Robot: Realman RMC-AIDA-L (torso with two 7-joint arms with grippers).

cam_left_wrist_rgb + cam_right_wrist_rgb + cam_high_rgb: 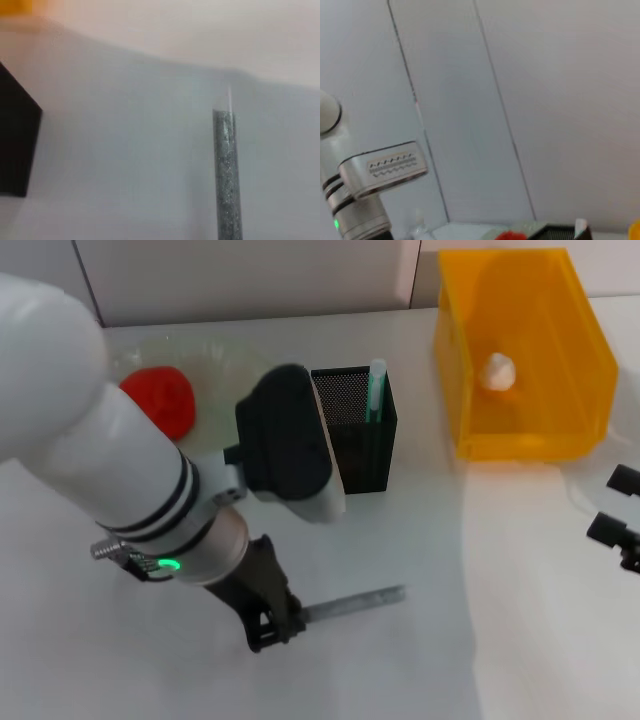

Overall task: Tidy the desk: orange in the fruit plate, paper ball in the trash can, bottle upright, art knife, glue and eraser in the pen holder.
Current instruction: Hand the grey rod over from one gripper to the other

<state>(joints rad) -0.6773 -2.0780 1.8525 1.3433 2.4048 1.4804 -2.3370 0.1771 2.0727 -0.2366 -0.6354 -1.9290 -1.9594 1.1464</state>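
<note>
While the left gripper has its jaws closed on one end of the art knife, the off-centre hold could let it swivel short of the pen holder; the right gripper sits parked, its jaws open.

The left end effector grips the art knife on the bench, at six o'clock from the pen holder.

A pale grey counter stretches across the head view, its far edge meeting a light wall of flat panels split by thin vertical seams. The right wrist view shows the same panelled wall, crossed by two dark slanted seams.
</note>
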